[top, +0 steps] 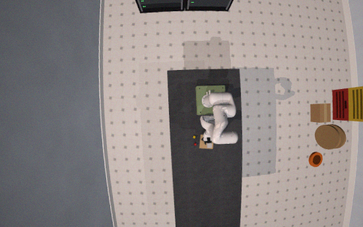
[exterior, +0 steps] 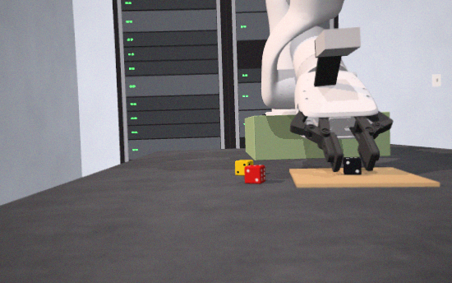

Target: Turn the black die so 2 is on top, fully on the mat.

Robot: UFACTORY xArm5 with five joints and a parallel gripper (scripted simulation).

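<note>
on the dark table (exterior: 164, 230), the gripper (exterior: 354, 164) stands part-open and holds nothing, its fingers either side of the black die (exterior: 352, 165) lying flat on the mat (exterior: 394, 178).
</note>
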